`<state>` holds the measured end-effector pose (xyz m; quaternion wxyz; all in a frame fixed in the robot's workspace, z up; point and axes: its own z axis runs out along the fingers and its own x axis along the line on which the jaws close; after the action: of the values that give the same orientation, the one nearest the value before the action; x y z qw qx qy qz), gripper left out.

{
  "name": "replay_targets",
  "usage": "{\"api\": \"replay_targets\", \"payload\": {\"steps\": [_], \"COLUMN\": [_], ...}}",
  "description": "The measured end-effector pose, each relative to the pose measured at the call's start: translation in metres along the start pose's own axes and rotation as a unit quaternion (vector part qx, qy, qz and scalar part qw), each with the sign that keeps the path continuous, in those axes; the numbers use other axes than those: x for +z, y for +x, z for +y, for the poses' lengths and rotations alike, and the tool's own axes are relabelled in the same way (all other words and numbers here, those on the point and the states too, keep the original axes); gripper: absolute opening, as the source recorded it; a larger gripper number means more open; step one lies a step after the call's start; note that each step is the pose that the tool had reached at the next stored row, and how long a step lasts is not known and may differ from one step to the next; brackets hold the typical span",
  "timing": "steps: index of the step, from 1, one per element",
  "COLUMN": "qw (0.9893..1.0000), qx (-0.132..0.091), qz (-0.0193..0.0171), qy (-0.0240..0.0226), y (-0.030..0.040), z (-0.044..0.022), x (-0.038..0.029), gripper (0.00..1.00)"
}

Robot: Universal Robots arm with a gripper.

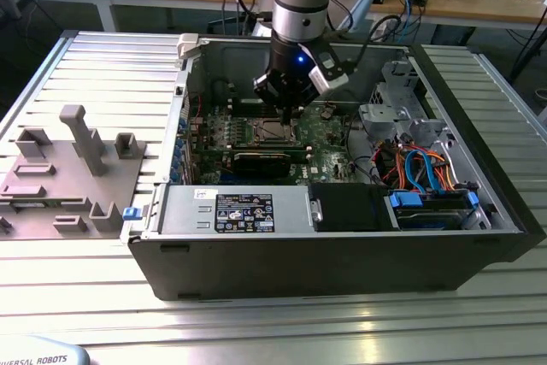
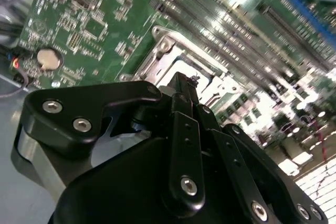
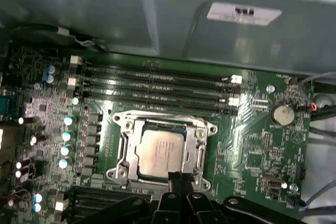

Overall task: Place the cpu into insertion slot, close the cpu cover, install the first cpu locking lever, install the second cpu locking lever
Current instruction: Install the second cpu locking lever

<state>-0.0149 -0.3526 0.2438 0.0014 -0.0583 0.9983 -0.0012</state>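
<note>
- Clearly, the end effector [image 1: 285, 113] hung straight down inside the open computer case [image 1: 342, 245], directly above the insertion slot [image 1: 275, 131] on the green circuit board [image 1: 329, 156].
- From the first wrist view, the cpu [image 3: 161, 151] already lay flat in the insertion slot [image 3: 160, 153], its silver top facing up, and the cpu cover [image 3: 197, 145] seemed closed down around it as a metal frame with the chip showing through its window.
- The fingertips [image 3: 176, 178] came together in a narrow point at the edge of the socket frame nearest to the wrist, so the cpu lay just beyond the tips, very near but not covered by them.
- The fingers looked clenched together with nothing between them; I judged them closed and empty, though the very tips were partly hidden against the frame.
- In the second wrist view the same narrow tip [image 2: 184, 85] stood just over the metal rim of the cpu cover [image 2: 168, 51], touching or almost touching; I could not tell which.
- Whether a locking lever was under the tip, I could not make out; the long memory slots [image 3: 157, 85] lay on the far side of the socket, away from the end effector.
- The case stood on a ribbed metal table [image 1: 102, 66], with a grey fixture [image 1: 68, 168] at the exterior view's left, well apart from the work.
</note>
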Motion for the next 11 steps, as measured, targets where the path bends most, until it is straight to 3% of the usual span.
{"api": "replay_targets", "payload": {"steps": [1, 4, 9, 11], "qw": [1.0000, 1.0000, 0.9994, 0.9991], "qx": [0.000, 0.000, 0.000, 0.000], "qz": [-0.0001, -0.0010, -0.0040, -0.0048], "qy": [-0.0006, -0.0089, -0.0340, -0.0410], "y": [0.0006, 0.0020, 0.0038, 0.0047], "z": [-0.0054, -0.0171, -0.0321, -0.0383], "x": [0.0000, 0.0002, 0.0012, 0.0020], "gripper": [0.11, 0.11, 0.11, 0.11]}}
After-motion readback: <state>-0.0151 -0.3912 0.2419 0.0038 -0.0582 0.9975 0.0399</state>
